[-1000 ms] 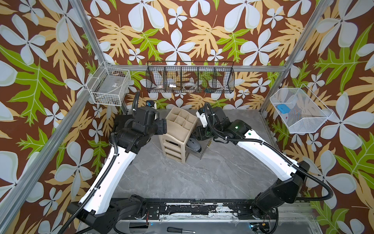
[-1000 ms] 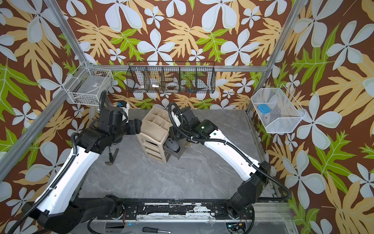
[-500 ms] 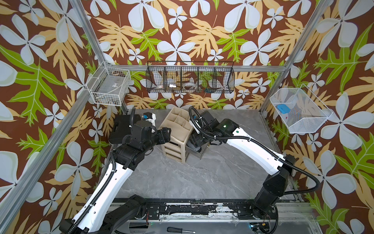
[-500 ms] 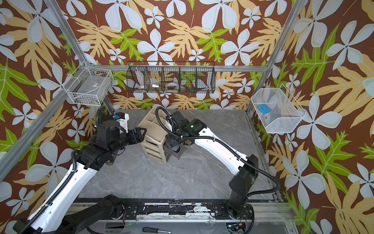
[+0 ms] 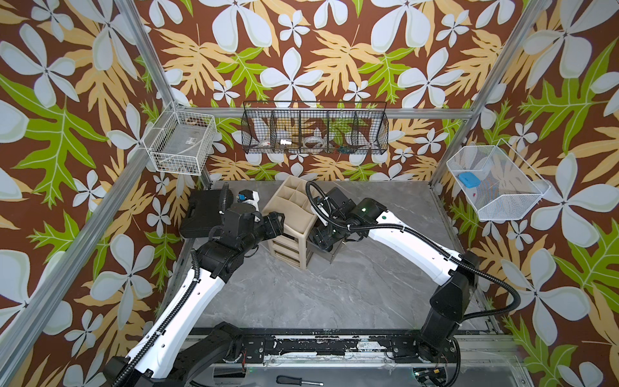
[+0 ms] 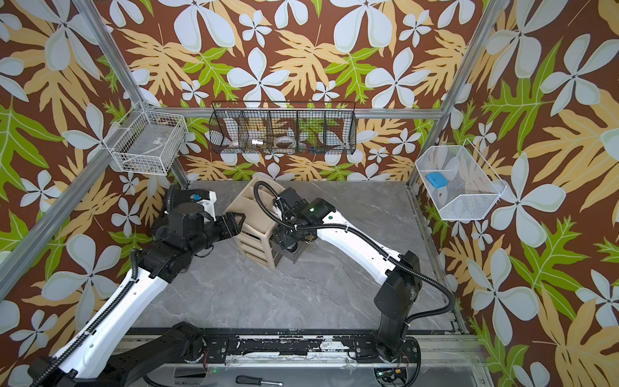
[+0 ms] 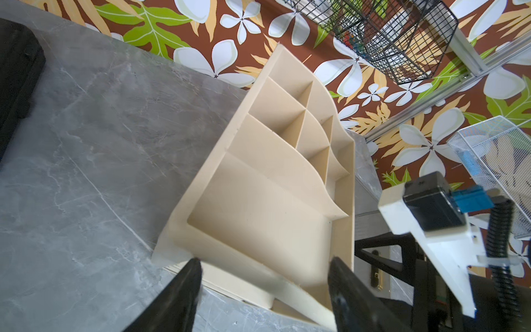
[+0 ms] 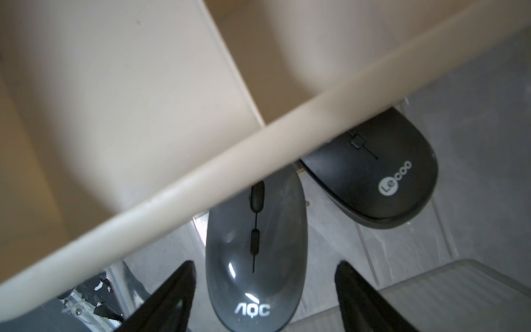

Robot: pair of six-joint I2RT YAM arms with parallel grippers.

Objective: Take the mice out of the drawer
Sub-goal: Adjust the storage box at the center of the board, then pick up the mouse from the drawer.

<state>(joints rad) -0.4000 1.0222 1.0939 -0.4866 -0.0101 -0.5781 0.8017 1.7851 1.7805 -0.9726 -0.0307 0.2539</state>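
Note:
A beige organizer (image 5: 288, 248) (image 6: 249, 242) stands mid-table, its top drawer (image 5: 336, 256) (image 6: 297, 255) pulled out to the right. In the right wrist view a dark grey mouse (image 8: 255, 253) and a black mouse (image 8: 373, 172) lie in the drawer, both partly under the organizer's rim. My right gripper (image 8: 264, 264) (image 5: 323, 243) is over the drawer, open, one finger on each side of the grey mouse and apart from it. My left gripper (image 7: 264, 260) (image 5: 279, 221) is open, straddling the organizer's (image 7: 273, 186) top left edge. Any other mice are hidden.
A large black case (image 5: 201, 214) lies at the back left of the table. A white wire basket (image 5: 181, 144), a black wire basket (image 5: 315, 130) and a white mesh basket (image 5: 495, 184) hang on the walls. A screwdriver (image 5: 298, 380) lies on the front rail.
My right arm has swung left and lowered its gripper towards the drawer, and its jaws have opened wider. My left gripper stays at the organizer's edge, its jaws slightly narrower.

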